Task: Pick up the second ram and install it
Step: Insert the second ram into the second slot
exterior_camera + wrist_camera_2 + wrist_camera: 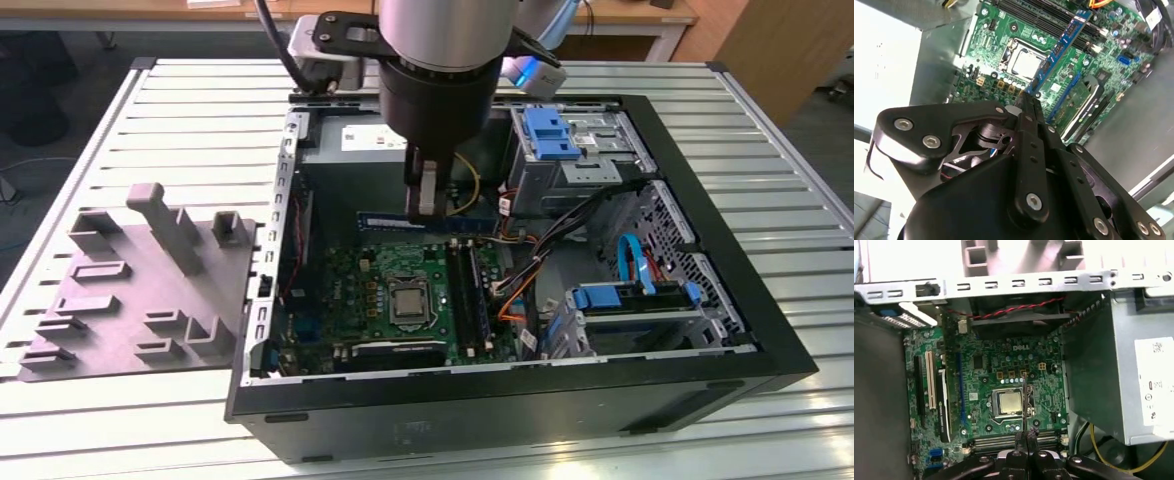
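Nearest the lens in both wrist views, the black metal gripper (1026, 98) (1024, 436) is clamped on the second ram (1061, 45), a long, thin blue circuit-board stick with dark chips. The stick hangs in the air above the green motherboard (350, 290), on the far side of the silvery square processor (404, 300) in the exterior view. It lies crosswise to the long black plastic slot rails (462, 290) and apart from them. Those rails run along the exterior view's right of the processor.

A grey metal power-supply box (1109, 370) stands beyond the processor, past the stick, with yellow wires (1094, 445) beneath it. Orange cables (514, 300) and a blue plastic drive bracket (550, 132) sit further to the exterior view's right.

The gripper's fingers (426, 190) cover the stick's middle in the exterior view. The first wrist view shows it only edge-on, as a thin line. Whether any rail already holds a stick cannot be made out.

The open black computer case (534, 412) lies on a silver slatted metal table (781, 150). A grey moulded plastic fixture (140, 300) lies well to the exterior view's left of the processor, and a wooden desk (627, 15) is behind.
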Motion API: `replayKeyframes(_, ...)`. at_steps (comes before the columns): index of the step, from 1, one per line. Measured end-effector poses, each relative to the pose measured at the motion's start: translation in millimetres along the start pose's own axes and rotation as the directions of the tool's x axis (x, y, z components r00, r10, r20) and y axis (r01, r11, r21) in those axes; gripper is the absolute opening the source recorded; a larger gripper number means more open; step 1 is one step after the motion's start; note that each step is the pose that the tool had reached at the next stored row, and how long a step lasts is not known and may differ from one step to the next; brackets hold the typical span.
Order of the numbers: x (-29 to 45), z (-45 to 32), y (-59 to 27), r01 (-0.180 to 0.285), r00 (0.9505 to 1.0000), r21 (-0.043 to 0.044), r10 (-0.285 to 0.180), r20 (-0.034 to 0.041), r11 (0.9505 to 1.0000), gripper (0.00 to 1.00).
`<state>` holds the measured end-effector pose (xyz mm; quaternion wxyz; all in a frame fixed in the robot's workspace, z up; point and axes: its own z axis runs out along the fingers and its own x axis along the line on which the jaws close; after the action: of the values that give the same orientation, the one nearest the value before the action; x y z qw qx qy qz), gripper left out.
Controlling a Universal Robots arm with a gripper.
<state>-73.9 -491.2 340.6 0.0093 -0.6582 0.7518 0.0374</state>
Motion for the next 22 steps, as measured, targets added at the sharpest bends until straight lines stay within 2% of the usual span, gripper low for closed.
replayKeyframes(3, 0.0, 0.9, 0.0, -0.055, 0.9985, 0.0034, 0.055, 0.0027, 0.9985, 0.11)
replayKeyframes(6, 0.1, 1.6, -0.1, -0.108, 0.9941, 0.0066, 0.108, 0.0053, 0.9941, 0.11)
replayKeyframes(8, 0.1, 2.2, -0.1, -0.144, 0.9896, 0.0087, 0.144, 0.0072, 0.9895, 0.11)
replayKeyframes(11, 0.2, 3.0, -0.2, -0.199, 0.9800, 0.0117, 0.199, 0.0103, 0.9800, 0.11)
replayKeyframes(14, 0.2, 3.7, -0.2, -0.251, 0.9679, 0.0145, 0.251, 0.0133, 0.9679, 0.11)
replayKeyframes(17, 0.3, 4.5, -0.2, -0.304, 0.9527, 0.0172, 0.304, 0.0166, 0.9526, 0.11)
replayKeyframes(20, 0.3, 5.2, -0.3, -0.355, 0.9349, 0.0196, 0.354, 0.0200, 0.9348, 0.11)
replayKeyframes(22, 0.3, 5.7, -0.3, -0.389, 0.9210, 0.0212, 0.389, 0.0224, 0.9208, 0.11)
